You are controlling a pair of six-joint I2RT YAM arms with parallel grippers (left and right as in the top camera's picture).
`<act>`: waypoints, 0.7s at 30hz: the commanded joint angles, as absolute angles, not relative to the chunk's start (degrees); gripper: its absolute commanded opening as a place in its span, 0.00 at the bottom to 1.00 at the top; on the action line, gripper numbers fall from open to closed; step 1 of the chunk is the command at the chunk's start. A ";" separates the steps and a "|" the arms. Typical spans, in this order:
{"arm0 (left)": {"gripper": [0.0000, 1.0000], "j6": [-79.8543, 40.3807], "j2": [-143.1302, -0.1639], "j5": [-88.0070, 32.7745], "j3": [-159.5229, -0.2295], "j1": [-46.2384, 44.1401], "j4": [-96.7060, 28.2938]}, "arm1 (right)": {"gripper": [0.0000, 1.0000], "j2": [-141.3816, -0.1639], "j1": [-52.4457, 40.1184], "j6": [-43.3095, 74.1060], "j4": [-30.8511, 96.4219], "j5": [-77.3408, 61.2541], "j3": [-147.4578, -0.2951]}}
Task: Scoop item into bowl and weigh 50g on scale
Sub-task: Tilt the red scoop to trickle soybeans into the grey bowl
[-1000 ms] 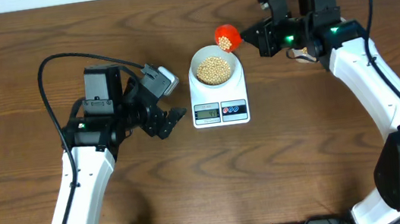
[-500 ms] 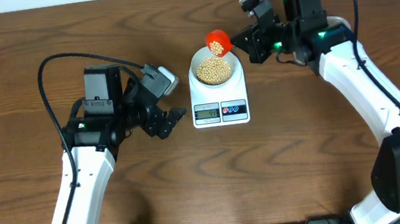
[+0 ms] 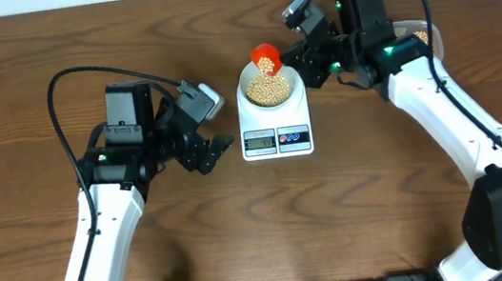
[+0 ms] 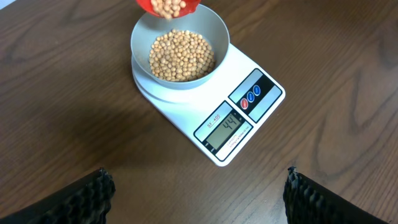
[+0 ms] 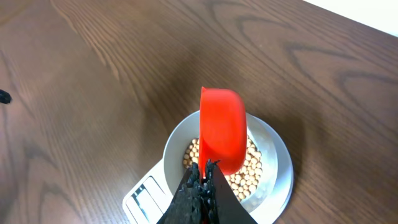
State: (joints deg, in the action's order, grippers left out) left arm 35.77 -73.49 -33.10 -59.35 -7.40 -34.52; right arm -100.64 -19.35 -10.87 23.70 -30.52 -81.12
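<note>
A pale bowl part-filled with tan beans stands on the white scale. In the left wrist view the bowl holds the beans and the scale's display reads 44. My right gripper is shut on the handle of a red scoop, which hangs tilted over the bowl's far rim with beans at its lip. The right wrist view shows the scoop directly above the beans, with the gripper clamped on it. My left gripper stands open and empty left of the scale.
A clear tub with beans shows partly behind my right arm at the back right. The wooden table's far edge runs well behind the scale. A black cable loops over the table at the left.
My right arm has swung left, carrying the red scoop from beside the bowl to over its rim and tipping it. The left arm has not moved.
</note>
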 commanded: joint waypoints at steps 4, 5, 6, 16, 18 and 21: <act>0.90 35.05 -73.36 -33.85 -58.96 -7.46 -34.61 | 0.01 -99.33 -20.47 -12.91 23.75 -26.89 -80.77; 0.89 35.05 -73.36 -33.85 -58.96 -7.46 -34.63 | 0.01 -99.33 -20.47 -12.91 23.77 -26.89 -80.77; 0.89 35.05 -73.36 -33.85 -58.96 -7.46 -34.61 | 0.01 -99.33 -20.47 -12.82 23.75 -26.89 -80.77; 0.89 35.05 -73.36 -33.85 -58.96 -7.46 -34.63 | 0.01 -99.33 -20.45 -9.85 23.62 -26.98 -80.77; 0.90 35.05 -73.36 -33.85 -58.96 -7.46 -34.63 | 0.01 -99.33 -20.45 -9.80 23.59 -27.18 -80.77; 0.89 35.05 -73.36 -33.85 -58.96 -7.46 -34.61 | 0.01 -99.33 -20.38 -9.65 23.57 -27.22 -80.77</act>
State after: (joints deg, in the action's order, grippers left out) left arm 35.77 -73.49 -33.10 -59.35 -7.40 -34.52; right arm -100.64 -20.25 -10.57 23.73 -27.11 -81.12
